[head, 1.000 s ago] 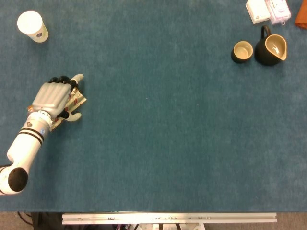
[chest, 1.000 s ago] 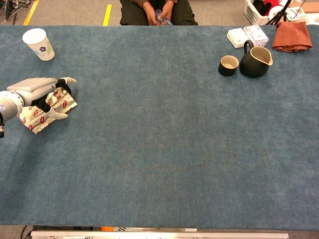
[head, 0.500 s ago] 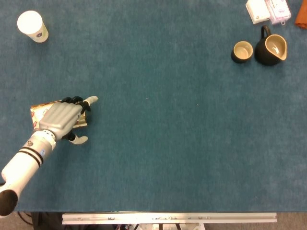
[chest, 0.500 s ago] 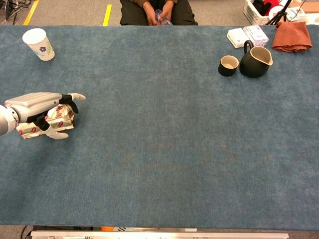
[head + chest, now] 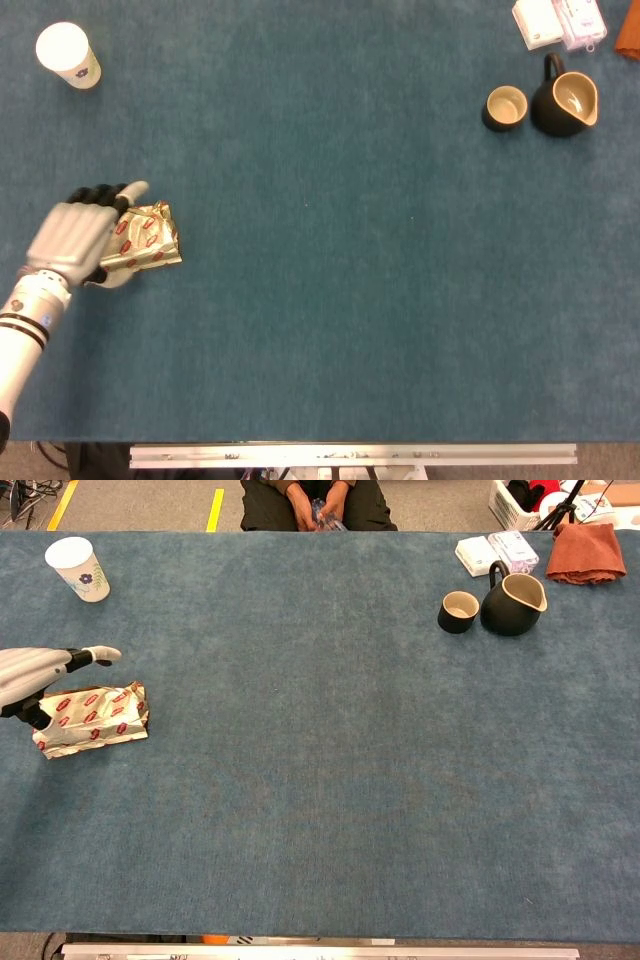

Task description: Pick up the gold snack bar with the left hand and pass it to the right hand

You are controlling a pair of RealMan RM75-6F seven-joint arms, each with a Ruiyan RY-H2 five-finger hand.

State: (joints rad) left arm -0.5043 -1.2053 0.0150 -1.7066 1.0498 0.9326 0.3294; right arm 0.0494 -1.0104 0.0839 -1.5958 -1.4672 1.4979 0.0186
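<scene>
The gold snack bar [image 5: 147, 238], a crinkled gold wrapper with red marks, lies flat on the blue table at the far left, also seen in the chest view [image 5: 92, 718]. My left hand [image 5: 72, 236] sits at the bar's left end, and the pale fingers [image 5: 88, 656] stretch out above the wrapper with a gap under them. The dark thumb [image 5: 33, 716] is beside the bar's left edge. Nothing is gripped in the hand. My right hand is in neither view.
A white paper cup [image 5: 67, 54] stands at the far left back. At the back right are a small dark cup [image 5: 505, 108], a dark jug [image 5: 566, 102], white packets [image 5: 556, 22] and an orange cloth [image 5: 585, 552]. A person sits beyond the far edge [image 5: 318, 502].
My left hand had covered and held the bar, dragging it about. It has now pulled back to the left and lifted, leaving the bar uncovered on the table.
</scene>
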